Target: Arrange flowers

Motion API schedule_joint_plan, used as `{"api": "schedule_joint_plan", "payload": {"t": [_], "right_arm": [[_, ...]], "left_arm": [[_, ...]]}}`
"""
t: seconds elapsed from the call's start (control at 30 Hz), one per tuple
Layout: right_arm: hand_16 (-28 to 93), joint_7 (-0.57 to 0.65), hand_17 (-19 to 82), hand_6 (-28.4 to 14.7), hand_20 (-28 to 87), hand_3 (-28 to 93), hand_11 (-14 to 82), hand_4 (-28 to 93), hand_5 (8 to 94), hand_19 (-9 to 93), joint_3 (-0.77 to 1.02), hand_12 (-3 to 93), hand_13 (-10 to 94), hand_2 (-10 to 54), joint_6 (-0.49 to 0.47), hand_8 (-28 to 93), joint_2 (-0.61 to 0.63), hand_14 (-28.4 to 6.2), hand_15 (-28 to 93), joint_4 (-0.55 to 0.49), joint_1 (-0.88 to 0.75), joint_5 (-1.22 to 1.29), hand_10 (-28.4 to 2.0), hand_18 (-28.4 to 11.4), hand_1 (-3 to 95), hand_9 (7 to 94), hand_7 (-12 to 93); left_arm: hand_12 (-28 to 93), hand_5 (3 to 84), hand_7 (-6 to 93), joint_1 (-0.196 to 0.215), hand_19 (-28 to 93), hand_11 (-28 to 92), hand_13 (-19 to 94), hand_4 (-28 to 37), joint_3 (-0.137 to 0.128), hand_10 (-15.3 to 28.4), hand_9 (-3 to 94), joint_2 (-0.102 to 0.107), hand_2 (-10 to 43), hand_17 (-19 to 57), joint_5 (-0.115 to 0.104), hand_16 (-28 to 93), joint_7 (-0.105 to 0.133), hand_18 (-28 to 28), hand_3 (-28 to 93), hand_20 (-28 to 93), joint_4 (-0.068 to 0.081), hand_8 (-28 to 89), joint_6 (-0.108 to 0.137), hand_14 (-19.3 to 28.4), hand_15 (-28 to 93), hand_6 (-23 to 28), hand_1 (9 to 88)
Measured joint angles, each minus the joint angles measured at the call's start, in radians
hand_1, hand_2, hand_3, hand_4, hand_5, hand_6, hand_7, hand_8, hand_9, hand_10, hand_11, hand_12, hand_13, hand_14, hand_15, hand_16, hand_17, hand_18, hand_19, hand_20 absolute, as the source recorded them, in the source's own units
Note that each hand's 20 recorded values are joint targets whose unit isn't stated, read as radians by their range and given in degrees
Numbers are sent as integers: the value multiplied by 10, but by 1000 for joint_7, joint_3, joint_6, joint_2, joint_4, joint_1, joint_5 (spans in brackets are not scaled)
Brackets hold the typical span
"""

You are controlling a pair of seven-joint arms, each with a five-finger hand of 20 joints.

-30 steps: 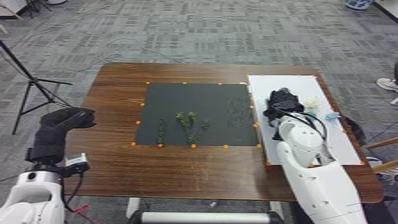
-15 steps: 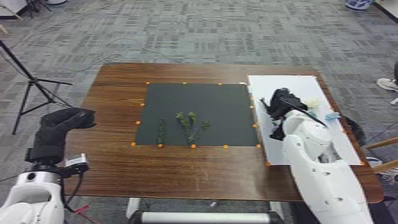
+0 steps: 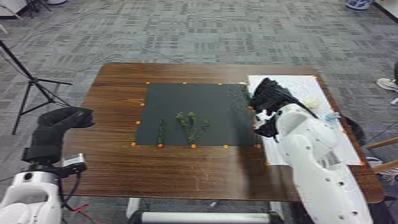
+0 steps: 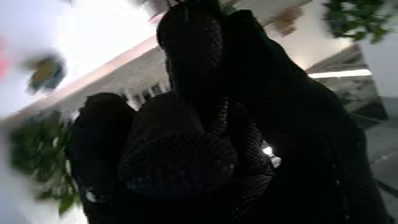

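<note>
If judged by the layout on the desk (image 3: 160, 175), begun but well short of done. To count as laid out on the dark mat (image 3: 195, 95): a thin green stem (image 3: 161, 132) towards the left side, and just beside it, not touching, a leafy cluster (image 3: 189, 127) of a few branches, perhaps more than one stem. Both lying flat in the nearer half, with plenty of mat beyond. Over on the white sheet (image 3: 302, 82), a pale flower (image 3: 311, 103) and a blue one (image 3: 333, 116), neither on the mat, so probably left to do. Whether to end up there or stay as stock, hard to say from the layout alone.

Right hand (image 3: 269, 95) above the border between mat and sheet, towards the far end; fingers (image 4: 188, 42) curled and pinched together at the tips, apparently on a green sprig (image 4: 229, 8), mostly hidden by the glove. Likely next: lower the sprig onto the mat, then fetch the flowers. Left hand (image 3: 64, 119) over the desk's left edge, away from the stems; cannot tell how set
</note>
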Motion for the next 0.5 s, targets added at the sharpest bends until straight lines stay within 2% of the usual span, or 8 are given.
{"api": "schedule_joint_plan", "payload": {"t": [0.1,0.2,0.5], "right_arm": [[240,38,748,-44,545,626,321,-130,797,932,-5,192,937,-89,-12,222,-35,-8,664,-11,-11,139,-118,-97,586,937,248],[240,83,748,-47,548,622,292,-134,800,932,-15,167,937,-89,-12,218,-80,-9,664,21,-11,238,-124,-98,589,937,241],[236,95,746,-53,537,603,250,-141,799,932,-55,143,937,-79,56,210,-181,-14,655,169,-2,179,-128,-97,601,937,229]], "left_arm": [[183,592,254,1,268,286,500,-141,-7,126,603,1,-21,51,0,12,-2,147,623,314,-3,67,0,175,479,27,412],[183,592,254,1,268,286,500,-141,-7,125,602,1,-21,51,2,12,-5,147,624,314,-3,66,0,176,478,27,411],[184,593,253,-5,267,286,501,-142,8,126,605,1,-21,51,2,12,-7,146,625,313,-2,63,0,176,479,26,409]]}}
